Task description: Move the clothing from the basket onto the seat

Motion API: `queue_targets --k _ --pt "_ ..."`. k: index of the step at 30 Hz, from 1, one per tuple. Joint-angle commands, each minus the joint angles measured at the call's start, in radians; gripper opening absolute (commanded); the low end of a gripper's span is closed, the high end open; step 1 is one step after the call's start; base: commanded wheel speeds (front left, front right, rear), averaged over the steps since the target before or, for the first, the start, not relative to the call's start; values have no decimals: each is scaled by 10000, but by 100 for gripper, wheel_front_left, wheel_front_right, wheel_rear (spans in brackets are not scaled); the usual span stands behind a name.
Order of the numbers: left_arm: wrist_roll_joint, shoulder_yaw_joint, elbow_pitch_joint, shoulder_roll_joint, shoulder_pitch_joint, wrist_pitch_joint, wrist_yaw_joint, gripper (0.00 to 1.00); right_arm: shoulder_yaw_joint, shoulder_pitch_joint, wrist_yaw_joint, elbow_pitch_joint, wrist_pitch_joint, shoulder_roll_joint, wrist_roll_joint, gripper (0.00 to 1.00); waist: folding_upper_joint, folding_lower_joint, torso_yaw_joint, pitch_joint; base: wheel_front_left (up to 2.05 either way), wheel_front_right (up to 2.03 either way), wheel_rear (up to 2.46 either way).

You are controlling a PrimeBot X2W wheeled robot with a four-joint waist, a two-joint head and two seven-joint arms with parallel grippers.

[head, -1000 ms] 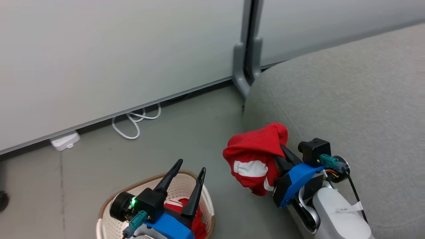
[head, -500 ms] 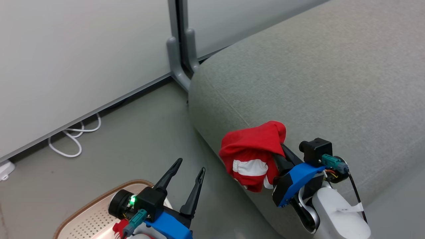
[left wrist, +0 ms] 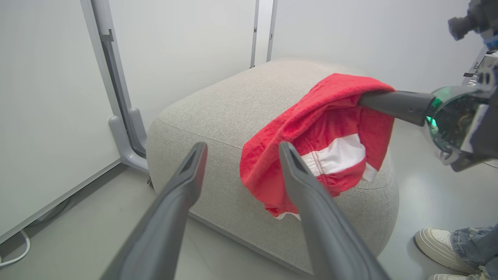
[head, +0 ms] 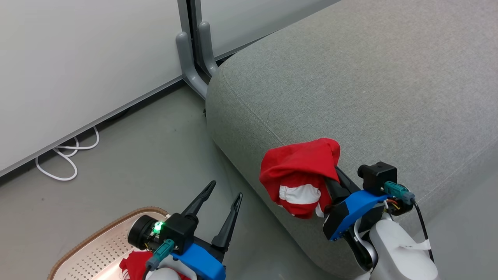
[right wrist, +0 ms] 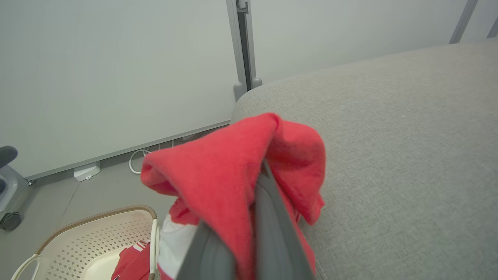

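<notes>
My right gripper (head: 335, 175) is shut on a red garment (head: 299, 175) with a white panel, holding it in the air over the front edge of the grey seat (head: 350, 97). From the left wrist, the same garment (left wrist: 323, 144) hangs from the right gripper's dark fingers (left wrist: 393, 104) above the seat (left wrist: 233, 116). My left gripper (head: 225, 188) stands open with nothing between its fingers, above the floor beside the basket (head: 97, 249). A second red garment (head: 134, 264) lies in the basket, partly hidden by my left arm. In the right wrist view the basket (right wrist: 78, 241) sits at the lower left.
Grey partition walls with a metal post foot (head: 190, 66) stand behind the seat. A white cable (head: 66, 155) lies on the floor along the wall. A person's white shoe (left wrist: 439, 245) rests on the floor right of the seat.
The head camera has turned right, so basket, wall and cable slide left and more of the seat shows. The right gripper with the garment now hangs over the seat's edge.
</notes>
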Motion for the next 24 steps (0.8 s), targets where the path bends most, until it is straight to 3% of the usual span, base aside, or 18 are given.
queue_targets --k 1,8,16,24 --pt "-44 24 18 68 -93 -48 -20 100 17 41 5 20 -67 -10 20 0 -1 0 6 -4 0 0 0" --pt "114 424 -141 84 -24 -48 -20 100 -158 -686 5 159 171 -13 189 0 -1 0 -14 274 0 0 0" --pt "466 258 -436 438 -689 -48 -20 100 -2456 -2930 5 479 867 -94 -789 0 -1 0 542 1651 0 0 0" --pt "659 -66 -748 1187 -1854 -48 -20 100 -4309 -4844 3 193 1288 -1373 -2006 0 -1 0 1367 3579 0 0 0"
